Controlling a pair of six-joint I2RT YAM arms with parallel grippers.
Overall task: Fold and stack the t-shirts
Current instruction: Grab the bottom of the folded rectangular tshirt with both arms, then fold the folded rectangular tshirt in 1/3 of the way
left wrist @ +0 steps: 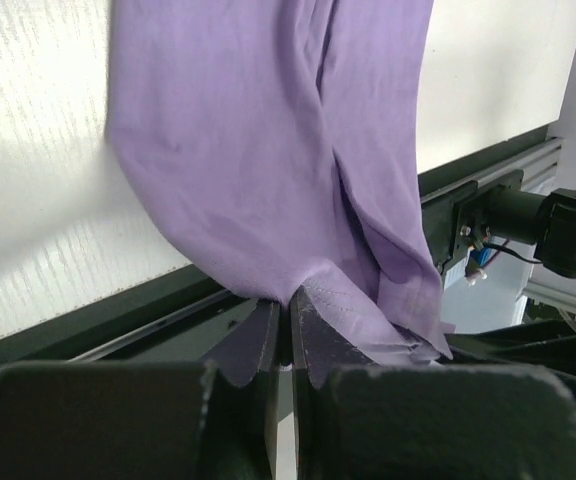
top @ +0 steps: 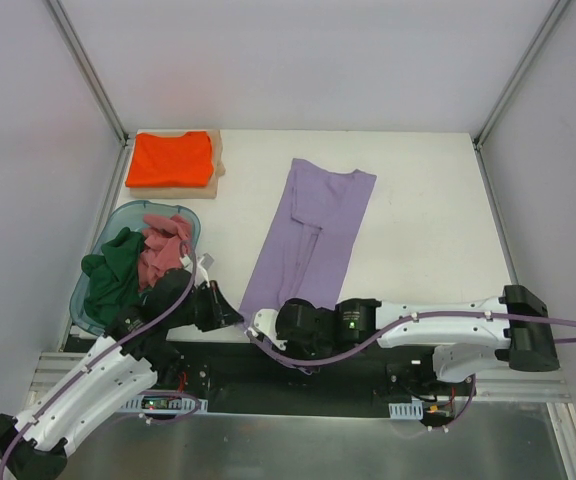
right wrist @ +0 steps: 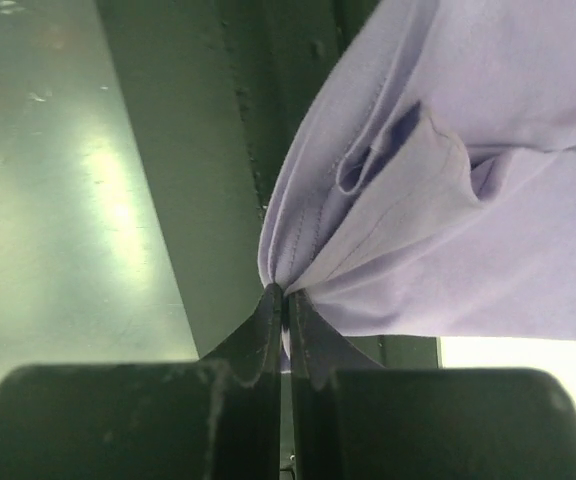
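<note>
Two grippers pinched on the lavender t-shirt's near end

The lavender t-shirt (top: 313, 235) lies on the white table (top: 428, 210) as a long, narrow strip folded lengthwise. It runs on a slant from the far middle of the table down to the near edge. Its near end reaches past that edge, over the dark rail in front of the arms.

The left gripper (left wrist: 286, 310) has its fingers pressed tight together with purple cloth caught between them, at the left corner of that near end. The cloth slopes down from the grip in a loose, hanging sweep.

The right gripper (right wrist: 284, 295) sits just beside the left one at the table's near edge. Its fingers are likewise closed on the shirt, holding a bunched fold where a stitched hem shows.

The bright orange t-shirt (top: 170, 158) rests folded flat on a folded tan t-shirt at the far left corner of the table. Nearer along the left side stands a translucent teal tub (top: 118, 214). It holds the dark green t-shirt (top: 111, 272) crumpled at its near left, and the dusty pink t-shirt (top: 163, 245) crumpled beside it towards the far right.
</note>
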